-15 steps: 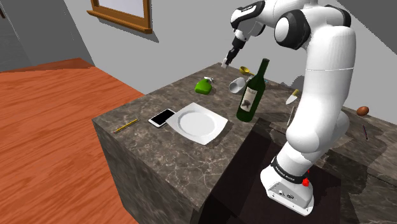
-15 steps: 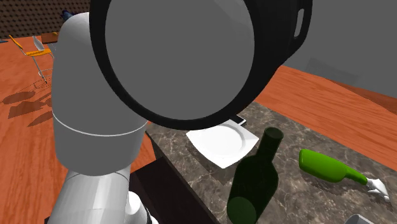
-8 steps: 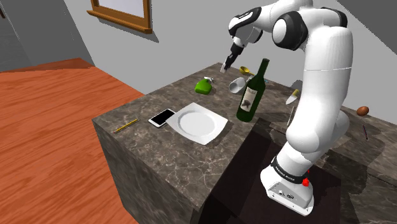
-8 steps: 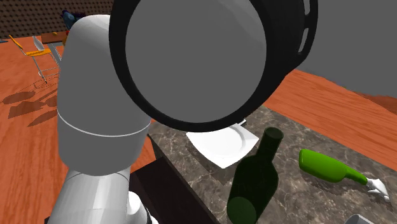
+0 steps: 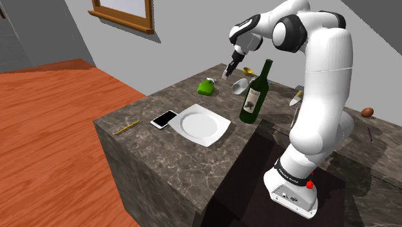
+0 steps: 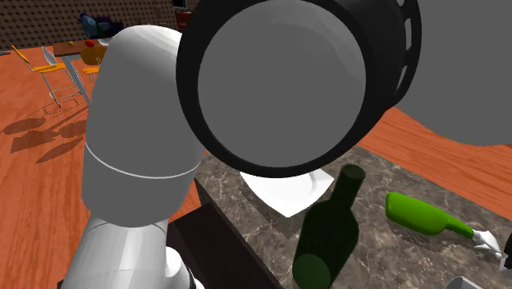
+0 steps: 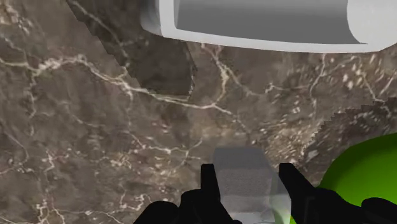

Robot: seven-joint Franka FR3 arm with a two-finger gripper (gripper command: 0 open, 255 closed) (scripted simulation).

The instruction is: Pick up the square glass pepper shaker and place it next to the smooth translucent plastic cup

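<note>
Pepper shaker (image 7: 243, 167), a clear square-sided body, shown clamped between the two black fingers of the gripper (image 7: 247, 181), which press on its opposite sides. In the shoulder view the gripper (image 5: 228, 69) is seen in the upper middle of the frame, raised above the rear of the dark marbled counter (image 5: 154, 161), just up and left of the pale cup (image 5: 239, 85), which lies on its side. A wine bottle (image 5: 254, 95) stands just right of the cup in that frame and a green bottle (image 5: 206, 86) lies to its left. The pick-up is judged done, the shaker being held clear of the counter. Left to be done: the shaker is to be lowered onto bare counter close beside the cup and released.
</note>
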